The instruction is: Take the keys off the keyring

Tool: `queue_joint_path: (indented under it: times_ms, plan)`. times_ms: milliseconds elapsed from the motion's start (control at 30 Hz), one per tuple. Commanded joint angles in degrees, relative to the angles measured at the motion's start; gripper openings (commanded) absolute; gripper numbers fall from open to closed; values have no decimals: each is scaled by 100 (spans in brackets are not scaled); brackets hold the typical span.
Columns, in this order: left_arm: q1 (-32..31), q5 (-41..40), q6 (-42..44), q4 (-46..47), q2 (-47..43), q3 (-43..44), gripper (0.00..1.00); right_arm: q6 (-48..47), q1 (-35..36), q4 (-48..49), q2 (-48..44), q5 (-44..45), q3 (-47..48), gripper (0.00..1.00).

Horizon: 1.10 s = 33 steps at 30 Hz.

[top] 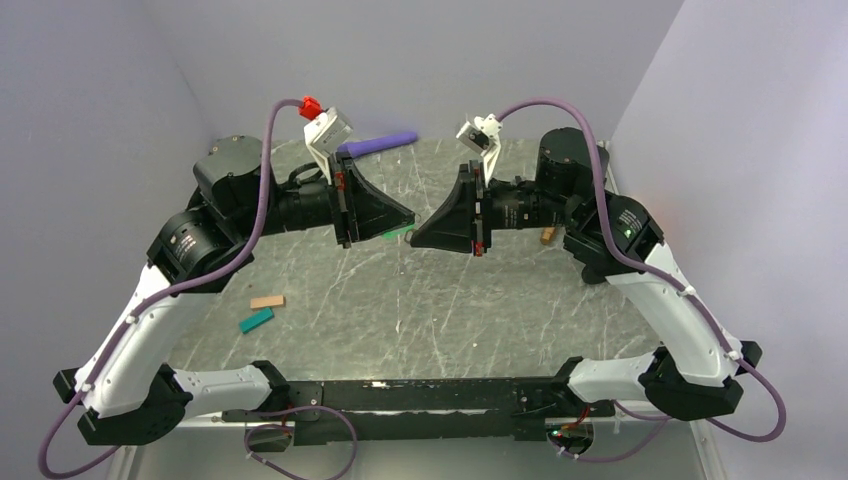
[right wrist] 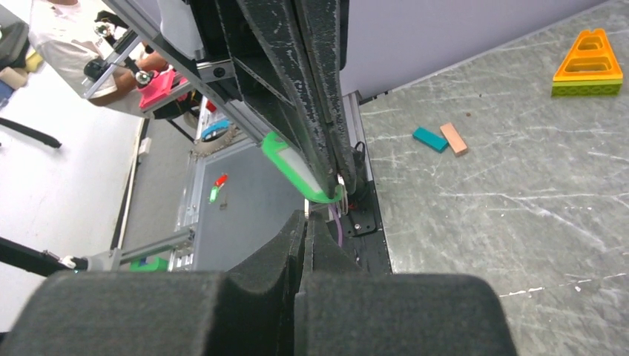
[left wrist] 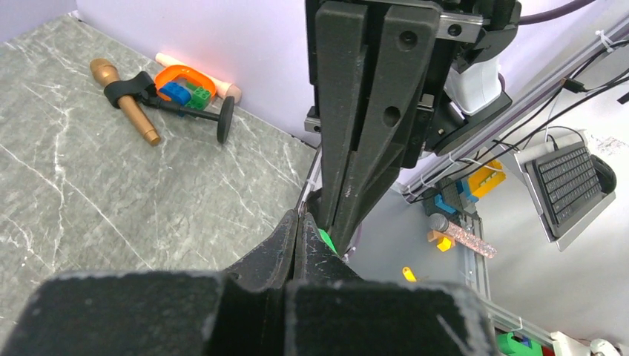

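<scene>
My two grippers meet tip to tip above the middle of the table. The left gripper [top: 410,216] is shut, and its own view [left wrist: 298,216] shows a thin metal bit of the keyring [left wrist: 303,205] pinched at its tips. The right gripper [top: 416,238] is also shut in its own view [right wrist: 306,216], with a small metal piece of the ring [right wrist: 342,194] at its tips. The key, a bright-green oblong piece [right wrist: 291,163], hangs along the left gripper's fingers between the two tips. It also shows in the top view [top: 398,233] and as a sliver in the left wrist view [left wrist: 325,239].
A teal block [top: 256,320] and a tan block [top: 267,301] lie at the left front. A purple bar [top: 378,144] lies at the back wall. A small tan piece [top: 547,236] sits by the right arm. A brown microphone [left wrist: 124,102], an orange clamp [left wrist: 185,80] and an orange wedge [right wrist: 588,63] lie further off.
</scene>
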Motion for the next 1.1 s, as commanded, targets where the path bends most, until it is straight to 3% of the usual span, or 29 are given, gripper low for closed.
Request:
queue_joint_path:
  times_ms: [0,1067]
  plan:
    - [-4,-113,-65,219,-19,91,0,-7,14,302,-173,143,72,0]
    - [-8,261,-424,951,-205,-212,0,-43,-9,556,-552,1061,-61,0]
